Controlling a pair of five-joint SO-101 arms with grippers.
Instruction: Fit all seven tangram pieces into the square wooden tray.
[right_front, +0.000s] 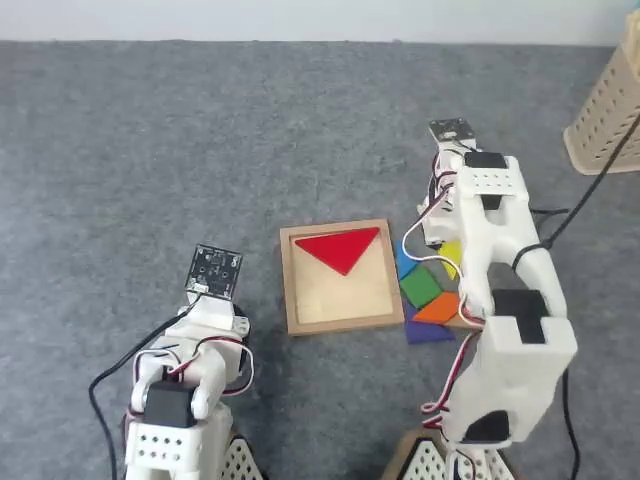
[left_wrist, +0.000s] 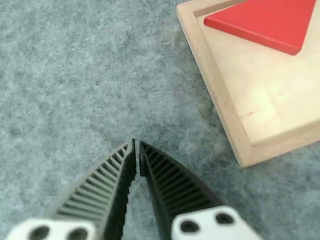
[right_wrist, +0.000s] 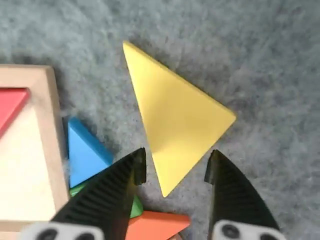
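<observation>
The grey felt-covered table (right_front: 150, 130) takes up nearly the whole high view. The right arm (right_front: 500, 300) is the biggest thing on it for you, a white body running from the lower right of the frame up to the right of centre. Its jaws are released and stand apart, with the tips on either side of one corner of the yellow triangle (right_wrist: 175, 120); you cannot tell whether they touch it. The left arm (right_front: 190, 400) sits at the lower left of the frame. Its jaws are clenched, tips all but together with nothing between them, over bare table just beside the tray's outer wall.

The square wooden tray (right_front: 287, 285) lies at the centre of the high view. A slatted beige basket (right_front: 605, 110) stands at the upper right edge.

Inside the tray you have the red triangle (right_front: 340, 248), lying flat against the upper rim with its point toward the middle. The other pieces are bunched on the table just right of the tray. The yellow one lies farthest right, partly under the right arm. The blue triangle (right_wrist: 85, 152) lies against the tray's wall. Below it comes the green piece (right_front: 420, 285), then the orange parallelogram (right_front: 438, 307), and the purple piece (right_front: 428, 333) is lowest.
</observation>
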